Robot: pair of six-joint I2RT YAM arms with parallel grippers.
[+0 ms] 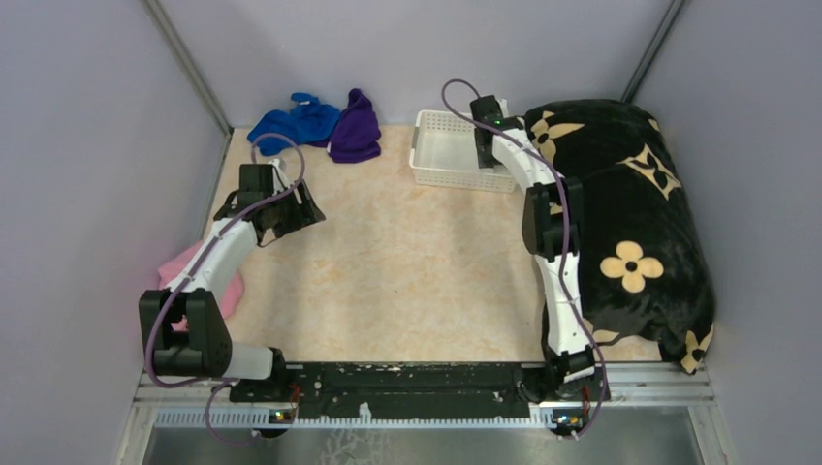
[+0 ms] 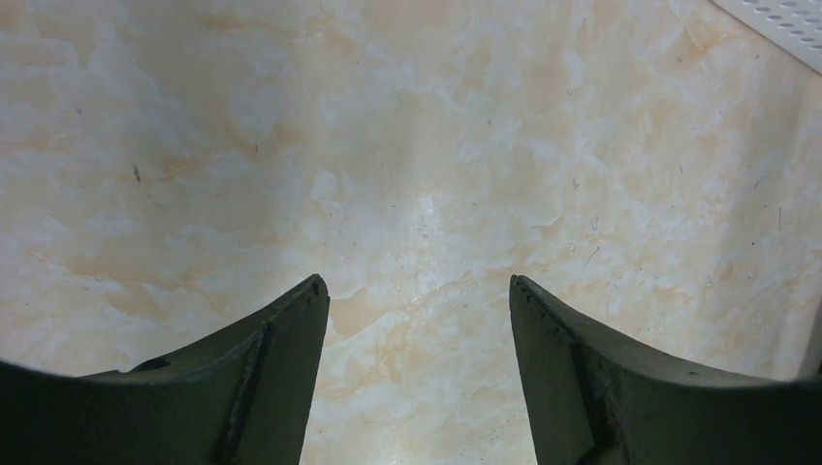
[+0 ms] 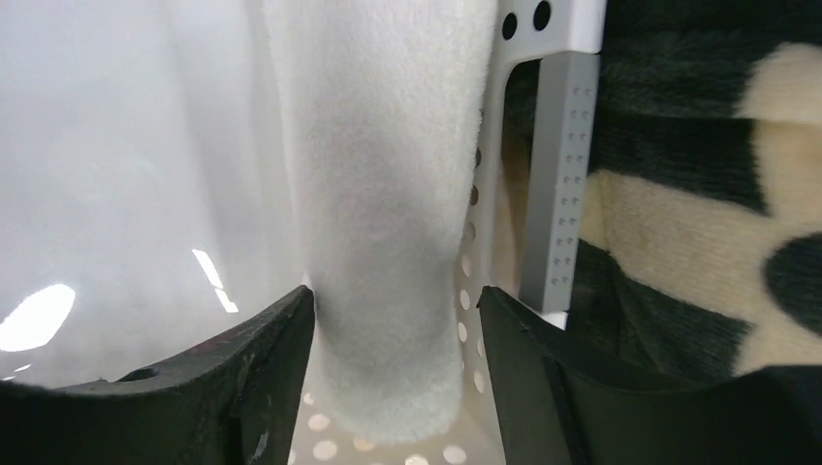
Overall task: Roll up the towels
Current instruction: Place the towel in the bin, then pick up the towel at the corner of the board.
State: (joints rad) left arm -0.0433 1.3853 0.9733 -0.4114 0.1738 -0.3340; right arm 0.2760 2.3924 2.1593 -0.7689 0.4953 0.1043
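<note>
Right gripper (image 3: 395, 320): inside the white perforated basket (image 1: 436, 160), fingers spread either side of a rolled cream-white towel (image 3: 383, 194); contact with the roll cannot be told. Basket stands against the black flowered blanket (image 1: 630, 223).
Left gripper (image 2: 417, 310): jaws wide, empty, above the bare marbled tabletop (image 2: 407, 145).
Blue towel (image 1: 291, 124) and purple towel (image 1: 356, 131): crumpled, touching, at the far edge.
Pink cloth (image 1: 208, 281): beside the left arm.

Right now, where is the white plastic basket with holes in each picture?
Top external: white perforated plastic basket at the far table edge, beside the black flowered blanket.
Left wrist: only its corner, top right.
Right wrist: its holed wall behind the rolled cream-white towel.
Shared landmark: the basket's holes.
</note>
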